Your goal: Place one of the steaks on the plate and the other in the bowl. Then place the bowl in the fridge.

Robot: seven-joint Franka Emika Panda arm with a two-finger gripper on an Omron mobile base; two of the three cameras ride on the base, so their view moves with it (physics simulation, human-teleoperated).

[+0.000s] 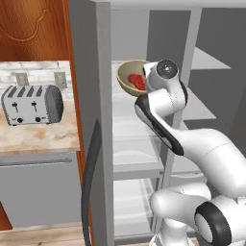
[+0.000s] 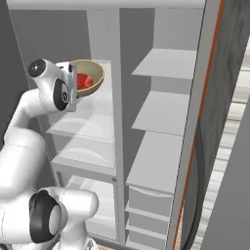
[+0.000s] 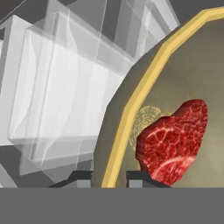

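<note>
Gripper (image 3: 109, 177): jaws narrow, closed across the rim of the bowl, one dark tip on each side of the yellow edge; a rim pinch lets a wide bowl be carried by its thin wall.
Bowl (image 1: 126, 78): held at the hand, raised inside the open fridge beside an upper glass shelf; whether its base touches the shelf cannot be told.
Tilt: the bowl sits roughly mouth-up in the base views, which keeps its load from sliding out.
Steak (image 3: 174, 141): just past the inner fingertip, lying on the bowl's inner wall; red with pale marbling, wholly inside the rim.
Shelf (image 2: 93, 122): directly beyond and below the hand, clear glass, bare; judged the likely resting place.
Fridge (image 2: 161, 97): surrounds the hand, door swung wide so the arm can reach in.
Toaster (image 1: 32, 104): well off to the hand's left, on the counter outside the fridge; no part in the task.
Stage (judged): last step, bowl in the fridge but not yet let go.
Risk (judged): releasing before the base is seated could tip the bowl.
</note>
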